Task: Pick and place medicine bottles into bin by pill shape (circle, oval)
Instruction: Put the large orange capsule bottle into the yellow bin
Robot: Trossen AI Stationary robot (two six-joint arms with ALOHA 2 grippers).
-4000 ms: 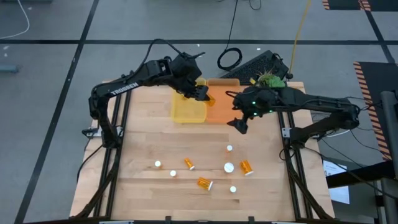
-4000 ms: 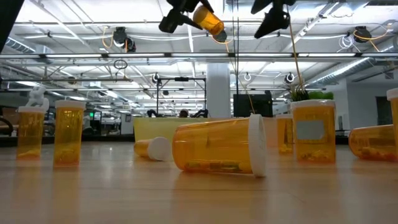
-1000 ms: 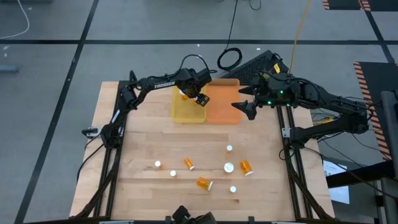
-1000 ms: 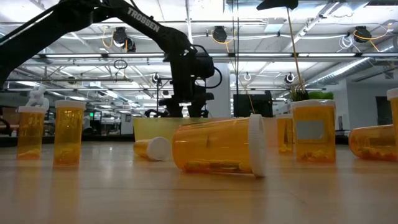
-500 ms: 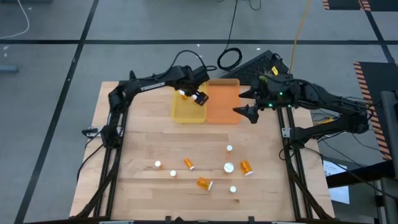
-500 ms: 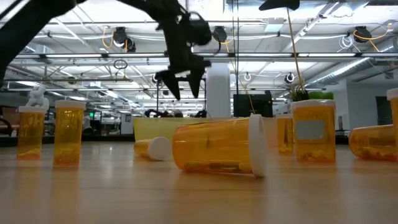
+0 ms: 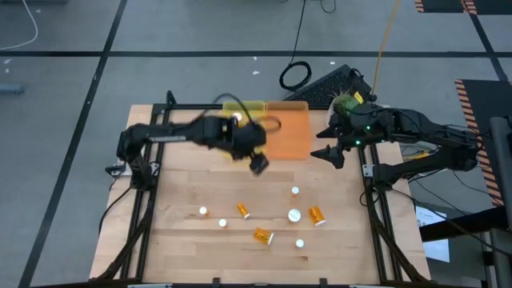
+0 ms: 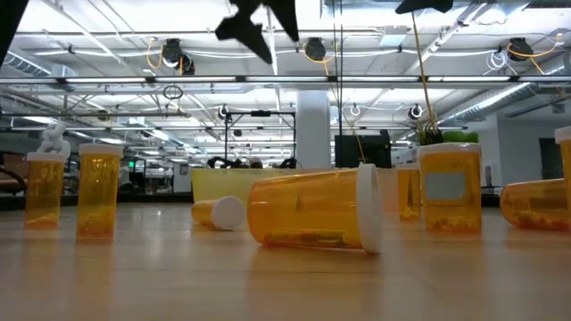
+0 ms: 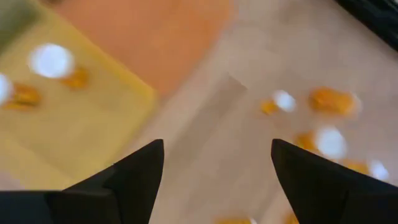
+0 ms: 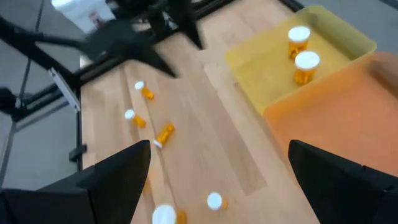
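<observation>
Dark jaws of the left gripper [image 7: 258, 165] stand apart and empty above bare wood, just off the near edge of the yellow tray [image 10: 336, 37], where two bottles [image 10: 302, 55] stand upright. The orange tray [image 7: 290, 132] touches the yellow one's side at the worktop's [image 7: 184, 192] far edge. The right gripper [image 7: 330, 154], jaws also spread and empty, hangs beside the orange tray. Eight loose bottles [image 7: 264, 235] lie scattered toward the near edge, well apart from both grippers, open wood between.

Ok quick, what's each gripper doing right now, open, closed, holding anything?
Left gripper: open, empty, above the table near the yellow tray.
Right gripper: open, empty.
</observation>
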